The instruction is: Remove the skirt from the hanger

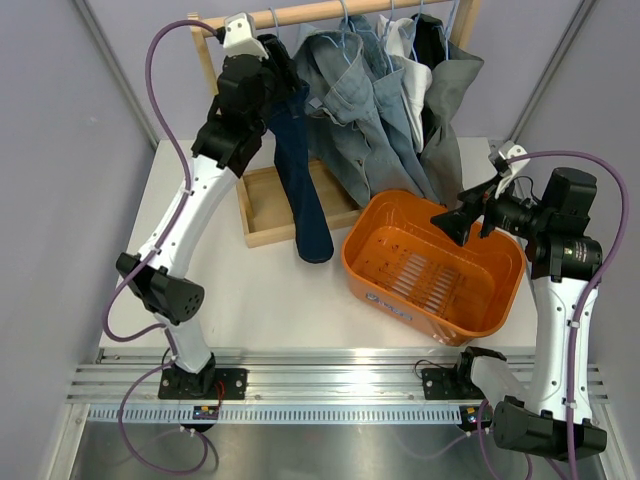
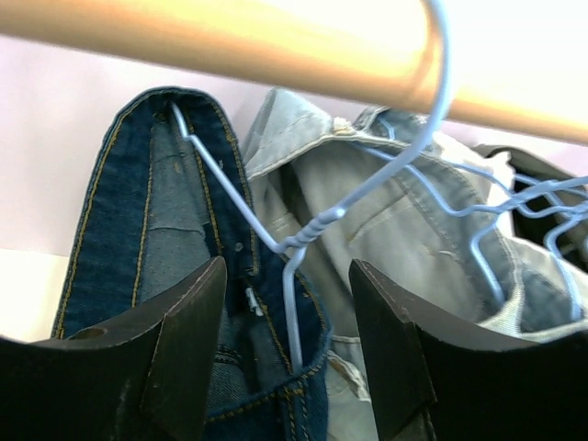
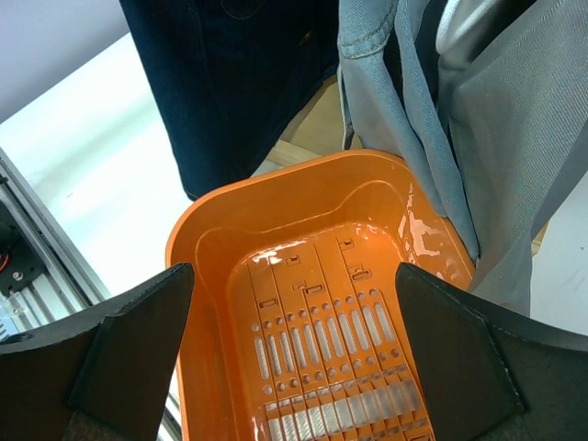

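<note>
The dark navy skirt [image 1: 300, 190] hangs from the thin pale-blue hanger [image 2: 230, 195], whose hook goes over the wooden rail [image 2: 230, 46]. In the left wrist view the waistband [image 2: 138, 230] drapes over the hanger's left arm. The twisted wire neck runs down into the cloth. My left gripper [image 2: 287, 276] is up at the rail [image 1: 330, 12], open, one jaw on each side of the wire neck and waistband, touching neither. My right gripper [image 1: 465, 222] hovers open over the orange basket [image 1: 350, 260] with nothing in it.
A light denim jacket [image 1: 360, 110] and a grey garment [image 1: 450, 100] hang on other wire hangers just right of the skirt, crowding it. The rack's wooden base frame [image 1: 265, 205] lies on the white table. The basket rim [image 3: 184, 239] sits under the jacket hem.
</note>
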